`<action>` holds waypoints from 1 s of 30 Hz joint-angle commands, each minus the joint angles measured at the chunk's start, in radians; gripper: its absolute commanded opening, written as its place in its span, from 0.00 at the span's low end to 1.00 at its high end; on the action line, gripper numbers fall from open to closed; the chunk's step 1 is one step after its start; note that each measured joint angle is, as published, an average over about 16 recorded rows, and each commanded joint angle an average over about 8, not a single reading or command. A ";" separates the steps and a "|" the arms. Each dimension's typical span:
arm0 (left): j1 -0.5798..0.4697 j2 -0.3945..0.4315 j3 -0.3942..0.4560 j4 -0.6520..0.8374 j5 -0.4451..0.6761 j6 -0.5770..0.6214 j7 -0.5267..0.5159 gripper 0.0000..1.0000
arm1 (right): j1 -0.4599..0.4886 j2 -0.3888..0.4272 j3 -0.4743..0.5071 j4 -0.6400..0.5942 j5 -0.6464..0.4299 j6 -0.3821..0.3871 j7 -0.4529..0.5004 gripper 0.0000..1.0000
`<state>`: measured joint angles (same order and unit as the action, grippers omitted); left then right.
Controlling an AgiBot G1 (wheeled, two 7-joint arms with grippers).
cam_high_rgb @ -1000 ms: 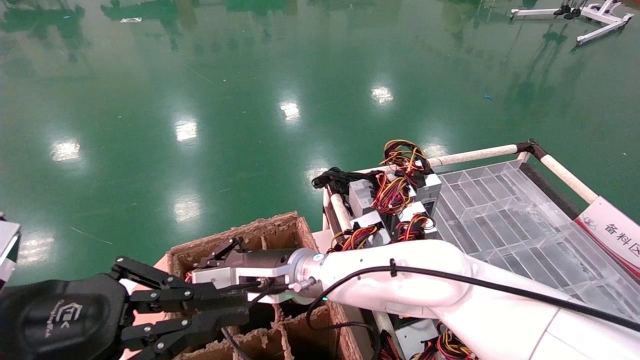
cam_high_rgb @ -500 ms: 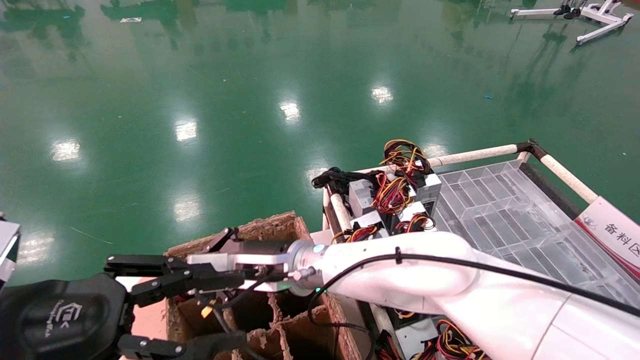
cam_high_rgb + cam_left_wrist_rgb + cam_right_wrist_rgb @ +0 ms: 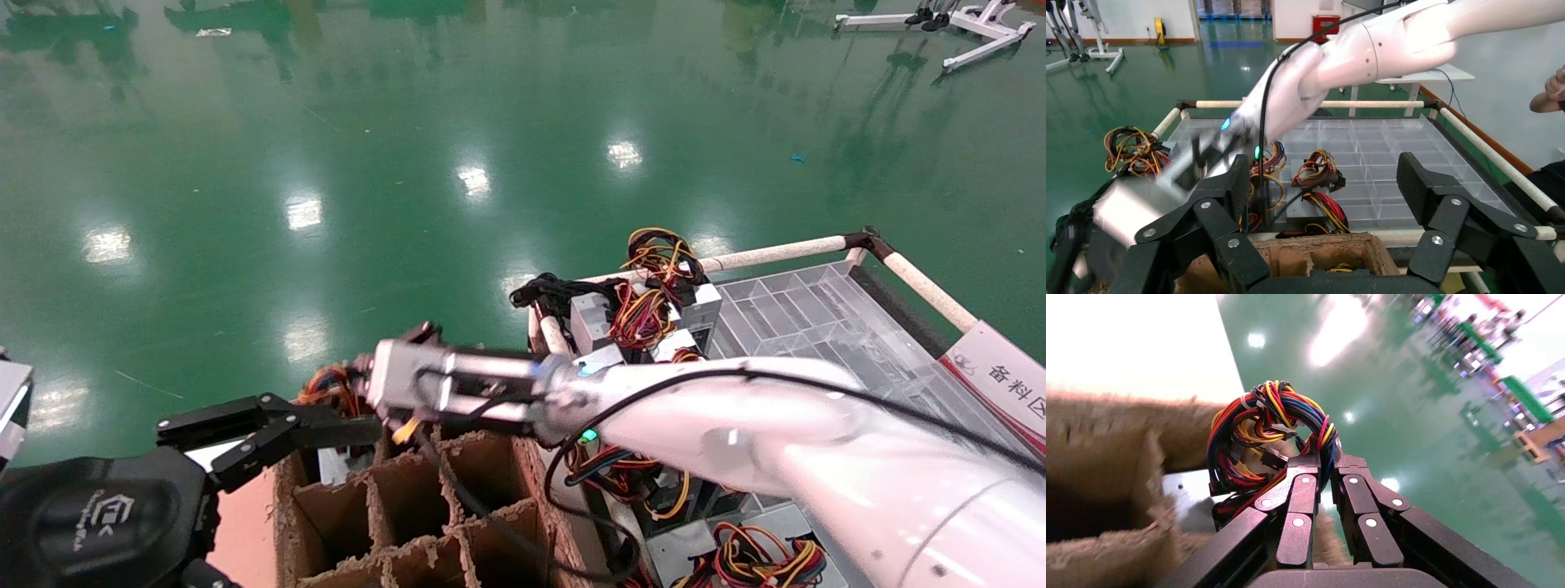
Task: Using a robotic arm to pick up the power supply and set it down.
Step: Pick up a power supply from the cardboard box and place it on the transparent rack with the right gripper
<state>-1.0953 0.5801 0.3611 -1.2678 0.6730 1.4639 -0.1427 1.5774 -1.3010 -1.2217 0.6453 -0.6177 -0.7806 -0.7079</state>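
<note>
My right gripper (image 3: pixel 1326 459) is shut on the looped red, yellow and black wires (image 3: pixel 1266 425) of the power supply (image 3: pixel 1190 499). The supply's grey metal body hangs at the edge of a cardboard cell. In the head view the white robotic arm (image 3: pixel 719 425) reaches left across the box. Its grey wrist block (image 3: pixel 404 384) hides the fingers, and the wire loop (image 3: pixel 327 385) shows just beyond it, with a strip of grey casing (image 3: pixel 333 465) below. My left gripper (image 3: pixel 1324 184) is parked, open and holding nothing, beside the box.
A cardboard box with dividers (image 3: pixel 458 498) stands in front of me. To its right is a railed cart (image 3: pixel 776 253) with a clear gridded tray (image 3: pixel 817 343). The tray holds several more power supplies (image 3: pixel 645 314) with wire bundles. Green floor lies beyond.
The right wrist has risen from low in the box and moved a little to the right. The held wire loop now shows above the box rim.
</note>
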 commanded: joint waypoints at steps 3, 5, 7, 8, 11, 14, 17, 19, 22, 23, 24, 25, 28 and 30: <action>0.000 0.000 0.000 0.000 0.000 0.000 0.000 1.00 | 0.003 0.033 0.063 -0.029 0.070 -0.092 -0.054 0.00; 0.000 0.000 0.000 0.000 0.000 0.000 0.000 1.00 | 0.009 0.061 0.091 -0.028 0.102 -0.136 -0.070 0.00; 0.000 0.000 0.000 0.000 0.000 0.000 0.000 1.00 | 0.019 0.093 0.116 -0.021 0.130 -0.173 -0.079 0.00; 0.000 0.000 0.000 0.000 0.000 0.000 0.000 1.00 | 0.025 0.112 0.128 -0.016 0.142 -0.188 -0.082 0.00; 0.000 0.000 0.000 0.000 0.000 0.000 0.000 1.00 | 0.052 0.173 0.155 0.002 0.165 -0.222 -0.086 0.00; 0.000 0.000 0.000 0.000 0.000 0.000 0.000 1.00 | 0.081 0.239 0.174 0.017 0.176 -0.243 -0.082 0.00; 0.000 0.000 0.000 0.000 0.000 0.000 0.000 1.00 | 0.112 0.305 0.188 0.027 0.179 -0.259 -0.075 0.00; 0.000 0.000 0.000 0.000 0.000 0.000 0.000 1.00 | 0.132 0.348 0.196 0.028 0.180 -0.272 -0.068 0.00; 0.000 0.000 0.000 0.000 0.000 0.000 0.000 1.00 | 0.169 0.415 0.205 0.018 0.175 -0.290 -0.061 0.00; 0.000 0.000 0.000 0.000 0.000 0.000 0.000 1.00 | 0.185 0.437 0.207 0.013 0.168 -0.293 -0.061 0.00; 0.000 0.000 0.000 0.000 0.000 0.000 0.000 1.00 | 0.202 0.460 0.207 0.008 0.158 -0.296 -0.063 0.00; 0.000 0.000 0.000 0.000 0.000 0.000 0.000 1.00 | 0.219 0.481 0.207 0.002 0.146 -0.298 -0.068 0.00; 0.000 0.000 0.000 0.000 0.000 0.000 0.000 1.00 | 0.273 0.543 0.199 -0.012 0.096 -0.297 -0.085 0.00; 0.000 0.000 0.000 0.000 0.000 0.000 0.000 1.00 | 0.302 0.578 0.189 -0.018 0.061 -0.297 -0.091 0.00</action>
<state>-1.0954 0.5799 0.3614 -1.2678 0.6727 1.4637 -0.1425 1.8613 -0.7356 -1.0344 0.6308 -0.5462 -1.0806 -0.7871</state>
